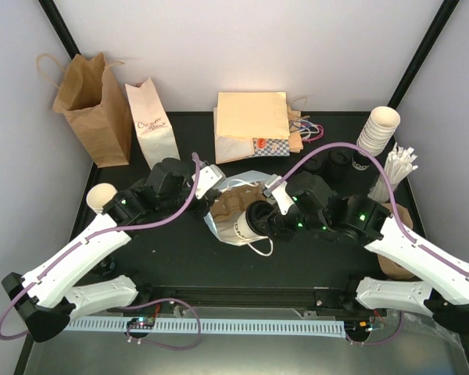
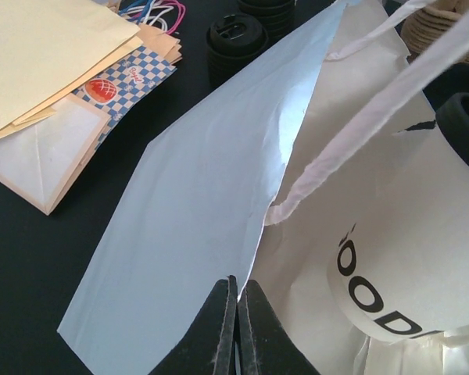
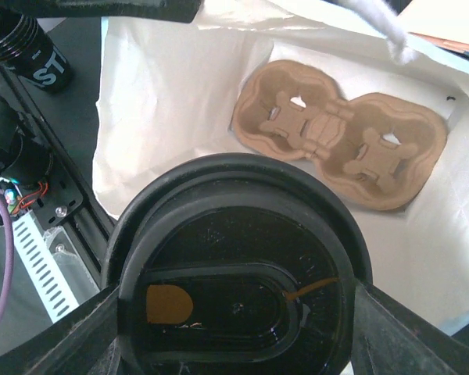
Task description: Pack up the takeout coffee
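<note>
Filling the right wrist view, the round black plastic lid tops the takeout coffee, a small cream-white paper cup with dark print near its base. The right gripper holds it, jaws standing wide around the lid's rim. The cup hangs tilted at the mouth of the white paper bag, above the brown moulded-pulp two-cup carrier lying inside.

If the grip bears on the lid alone, the lid could pop off and the cup drop and spill. Its base could also miss a carrier well or snag the white twisted-paper handle crossing the opening. The left gripper has its jaws shut tight on the bag's edge, and a slip there would let the mouth sag.

Bag walls hem the cup in. Bare black surface lies open on the near side, while stacked black lids and flat paper bags crowd the far side.
</note>
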